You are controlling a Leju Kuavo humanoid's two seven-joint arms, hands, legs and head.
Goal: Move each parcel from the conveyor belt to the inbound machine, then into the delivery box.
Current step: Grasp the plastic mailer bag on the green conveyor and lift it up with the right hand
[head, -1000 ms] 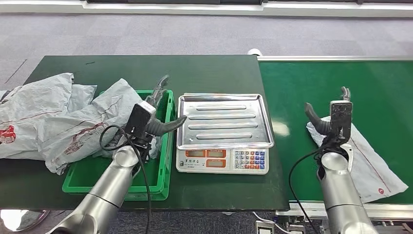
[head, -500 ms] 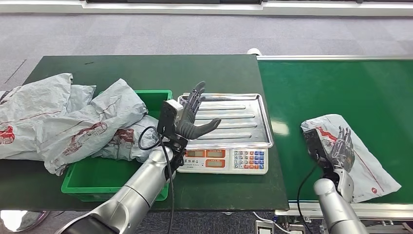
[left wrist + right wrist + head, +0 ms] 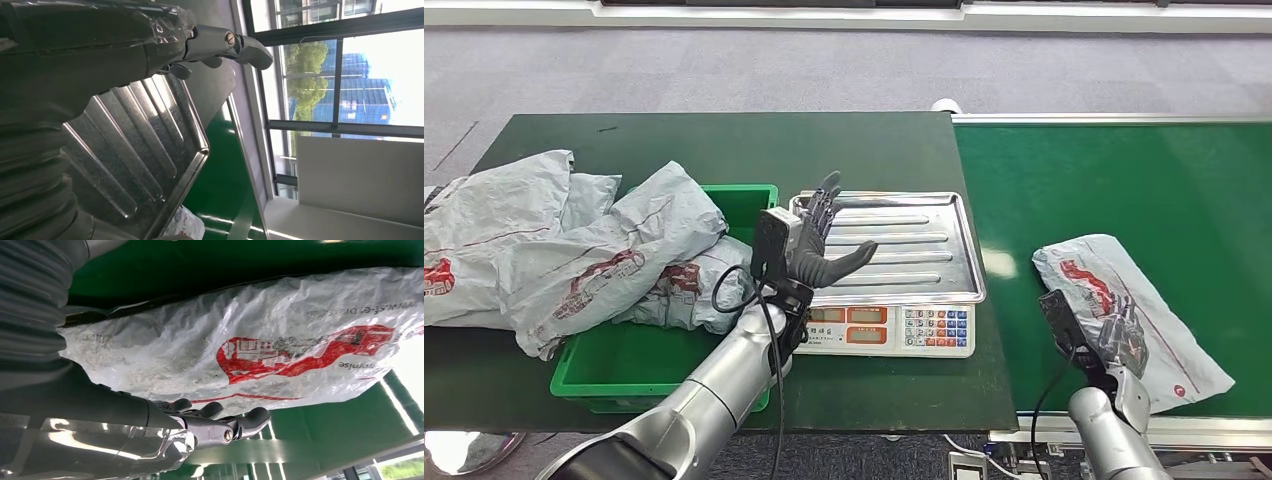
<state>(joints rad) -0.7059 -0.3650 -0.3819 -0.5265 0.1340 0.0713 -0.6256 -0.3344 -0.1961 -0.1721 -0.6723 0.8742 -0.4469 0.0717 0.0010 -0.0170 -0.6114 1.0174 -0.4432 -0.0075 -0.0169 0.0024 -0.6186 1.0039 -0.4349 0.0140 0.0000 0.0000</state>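
Right hand [image 3: 1124, 338], fingers spread and empty, lower right: press flat on parcel [image 3: 1124, 300], then grip

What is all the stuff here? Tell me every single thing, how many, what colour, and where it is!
Parcel on belt: one, grey bag with red print, on the conveyor belt under the right hand.
Parcels at bin: a crumpled heap, count unclear, grey with red print, lying over the bin's left side and the table.
Bin: one, green, left of the scale.
Scale: one, white with a silver tray, right end of the table.
Table: one, dark green.
Conveyor belt: one, green, right of the table.
Left hand: one, dark grey, fingers spread, above the tray's left edge.
Right hand: one, dark grey, at the belt parcel; grip unclear.
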